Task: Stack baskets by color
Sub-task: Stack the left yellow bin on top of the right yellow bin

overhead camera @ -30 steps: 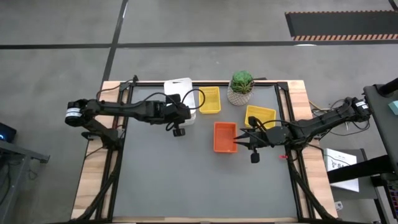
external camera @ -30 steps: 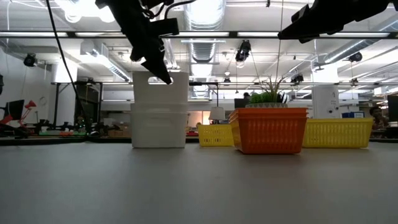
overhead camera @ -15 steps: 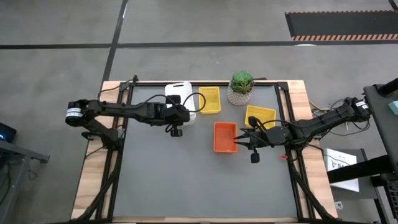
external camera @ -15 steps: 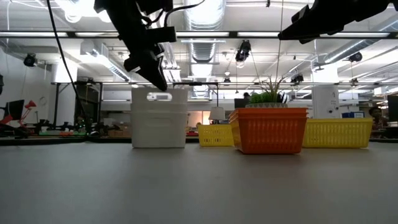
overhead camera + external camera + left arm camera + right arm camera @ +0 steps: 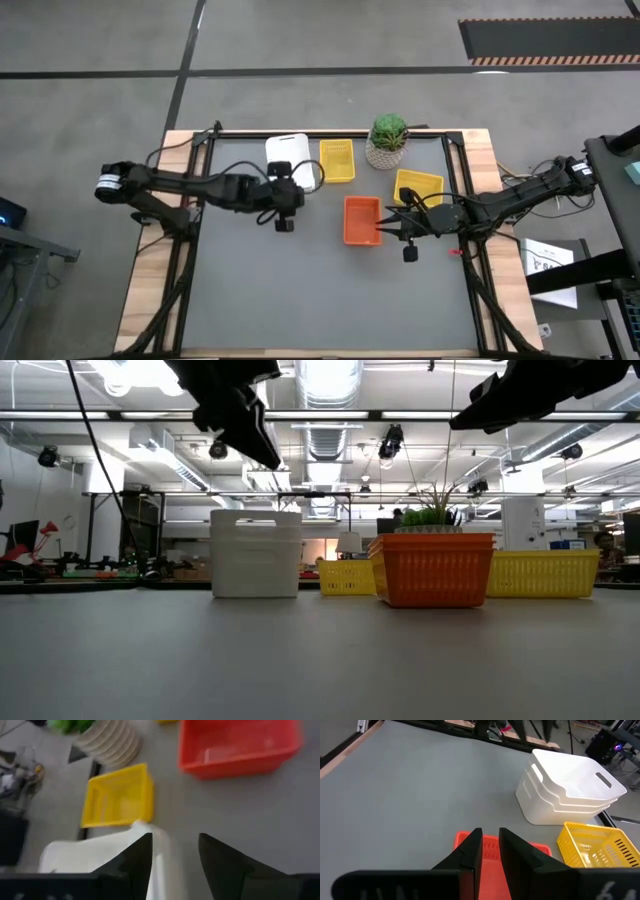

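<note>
A stack of white baskets (image 5: 292, 160) (image 5: 256, 555) stands on the table at the far left of centre. My left gripper (image 5: 300, 188) (image 5: 265, 450) hangs open above the stack's near right corner (image 5: 95, 855), touching nothing. The orange baskets (image 5: 362, 220) (image 5: 435, 570) sit nested at the centre right. One yellow basket (image 5: 337, 160) lies beside the white stack. Another yellow basket (image 5: 418, 187) lies at the right. My right gripper (image 5: 392, 222) (image 5: 490, 834) hovers high over the orange baskets' right side with a narrow gap between its fingers and nothing in it.
A green plant in a woven white pot (image 5: 388, 140) stands at the far edge between the two yellow baskets. The near half of the grey table top (image 5: 320, 300) is bare. Black frame rails (image 5: 470, 290) run along both sides.
My left gripper has let go of the top white basket, risen, and drawn back toward the table's near edge. The basket, held raised over the stack a second ago, has dropped and now sits nested level in it. The stack stands lower.
</note>
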